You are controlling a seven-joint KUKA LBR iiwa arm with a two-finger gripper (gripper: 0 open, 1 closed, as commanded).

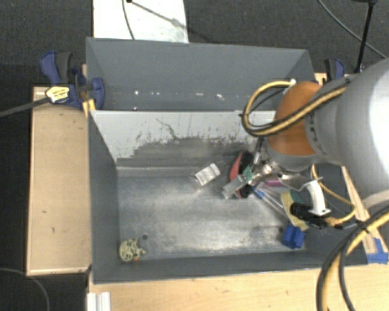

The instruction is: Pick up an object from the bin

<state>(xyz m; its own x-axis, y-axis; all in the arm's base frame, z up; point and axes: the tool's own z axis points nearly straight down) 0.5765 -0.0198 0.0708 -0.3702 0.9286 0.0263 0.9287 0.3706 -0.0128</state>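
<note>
My gripper (238,186) is low in the right half of the bin, reaching in from under the orange cover. Its tip rests among a small cluster of things. A red curved piece (236,166) lies just behind it, with a small green bit (246,172) beside that. A silvery crumpled wrapper-like piece (207,173) sits a little to its left on the bin floor. Thin purple and blue sticks (270,196) lie just right of the tip, partly under the wrist.
Toward the right wall lie a yellowish thing (289,203) and a blue block (293,237). A speckled ball (132,250) sits alone in the front left corner. The arm and cables hang over the bin's right side.
</note>
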